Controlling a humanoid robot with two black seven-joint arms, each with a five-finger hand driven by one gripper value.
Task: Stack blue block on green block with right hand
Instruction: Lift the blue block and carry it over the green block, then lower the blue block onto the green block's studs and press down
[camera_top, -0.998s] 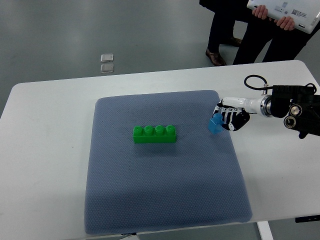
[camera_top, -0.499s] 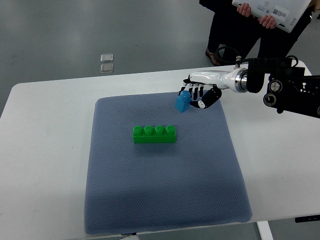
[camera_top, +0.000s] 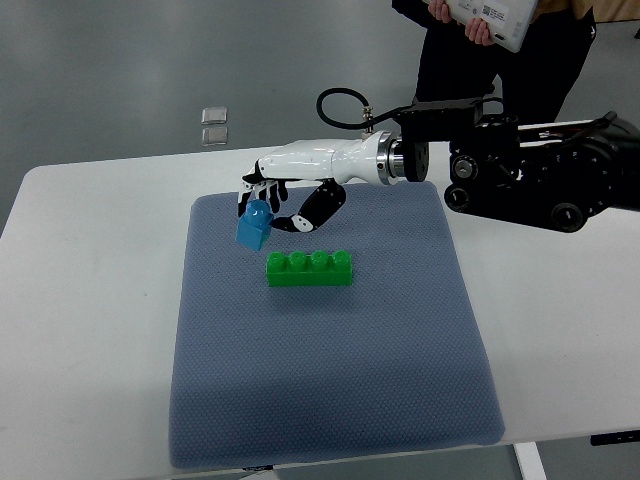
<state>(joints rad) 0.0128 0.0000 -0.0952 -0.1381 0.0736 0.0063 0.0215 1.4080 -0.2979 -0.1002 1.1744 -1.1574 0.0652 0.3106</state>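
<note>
Blue block (camera_top: 252, 224): one, held tilted in the air, above the mat and just up-left of the green block's left end.
Green block (camera_top: 309, 268): one, four studs, laid lengthwise on the mat.
Right hand (camera_top: 270, 205): fingers (camera_top: 250, 186) closed around the blue block.
Mat (camera_top: 330, 380): one, grey-blue, spread on the white worktop (camera_top: 90, 330).
Small clear squares (camera_top: 213, 125): two, seen on the floor.
Person (camera_top: 500, 50): one, a white device held.
</note>
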